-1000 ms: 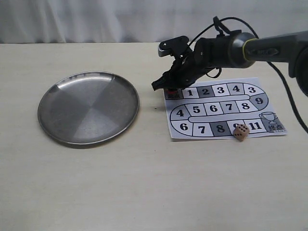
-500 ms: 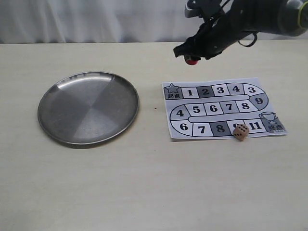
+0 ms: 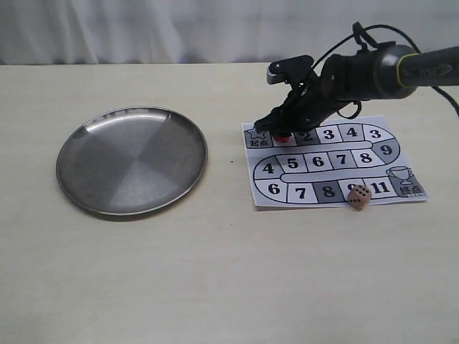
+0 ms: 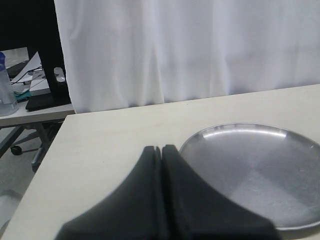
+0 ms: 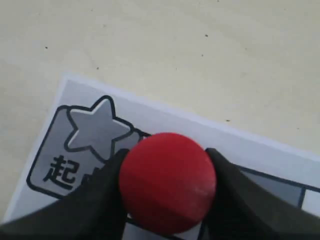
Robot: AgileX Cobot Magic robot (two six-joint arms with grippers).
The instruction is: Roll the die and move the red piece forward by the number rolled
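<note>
My tool [image 5: 167,196] grips the red piece [image 5: 167,175], a dark finger [image 5: 102,199] pressed on each side. Beneath lies the paper board [image 5: 165,116], its star square [image 5: 97,129] just beside the piece. Pale tabletop [image 5: 150,35] lies beyond the sheet's edge.

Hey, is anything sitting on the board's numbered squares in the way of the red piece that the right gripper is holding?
Only the die, which sits on the bottom row of the board, just before square 11. The red piece, held in the right gripper, is near square 1. The squares in between look bare.
</note>
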